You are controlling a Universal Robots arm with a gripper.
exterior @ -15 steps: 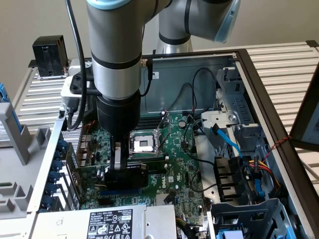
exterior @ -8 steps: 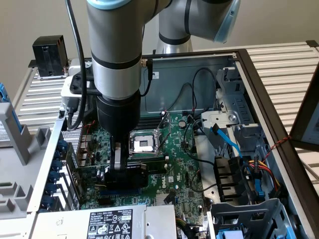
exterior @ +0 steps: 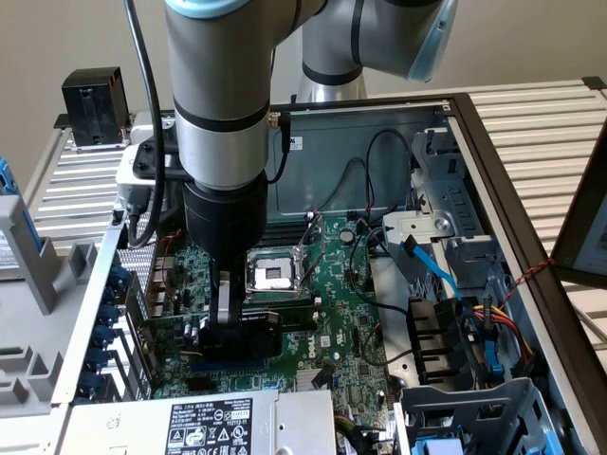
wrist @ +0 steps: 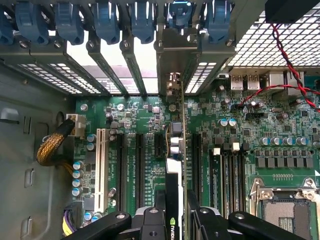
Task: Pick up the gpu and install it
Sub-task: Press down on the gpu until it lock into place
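Jaws clamped on the gpu (wrist: 176, 165), the gripper (wrist: 175, 220) risks jamming it if misaligned over the motherboard (wrist: 280, 125) slot.

Beige wall (exterior: 57, 38), slatted metal table (exterior: 541, 123)

Robot arm (exterior: 216, 85): thick cylindrical links in silver-grey metal, joint caps in pale blue, black bands at the seams. Black wrist section below the silver link, tapering to the tool (exterior: 228, 327). Tool: black body with a grey metal finger plate; in the wrist view, black linkage bars with round silver screws (wrist: 175, 220). Black cable (exterior: 140, 57) runs beside the silver link.
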